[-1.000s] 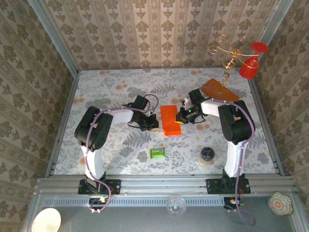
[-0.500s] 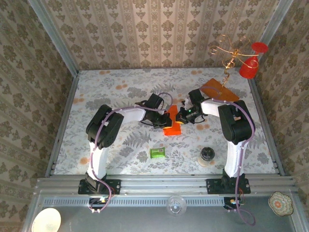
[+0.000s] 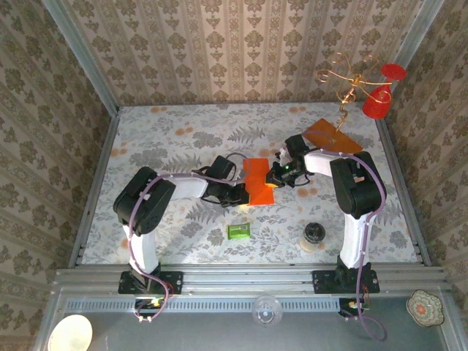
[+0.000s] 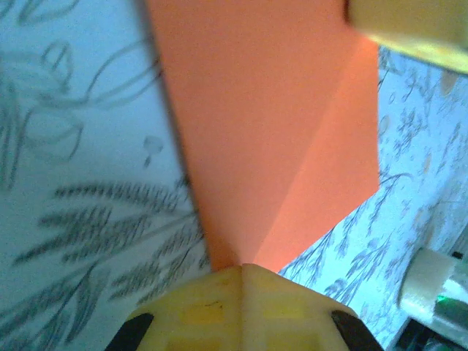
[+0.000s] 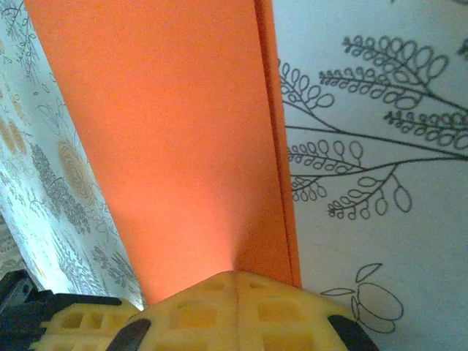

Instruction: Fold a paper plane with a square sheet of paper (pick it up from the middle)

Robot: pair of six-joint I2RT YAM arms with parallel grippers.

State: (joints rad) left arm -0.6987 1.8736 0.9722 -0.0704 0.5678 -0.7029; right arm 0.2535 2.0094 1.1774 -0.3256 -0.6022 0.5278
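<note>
Both of your hands are closed on the square sheet of paper (image 3: 257,175): left hand (image 3: 239,194) at its near-left corner, right hand (image 3: 276,178) at its right edge.

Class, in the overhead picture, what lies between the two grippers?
The folded orange paper lies between left gripper and right gripper, each with jaws shut on an edge, as the top external view shows.

Top view: left gripper (image 3: 239,196) covers the paper (image 3: 256,179) at its near-left corner; right gripper (image 3: 273,178) covers its right edge. Both wrist views: paper cut off by the top edge. Left wrist view: table (image 4: 73,146) print blurred; pale cylinder (image 4: 431,279) cut off at the right edge, unidentifiable.
</note>
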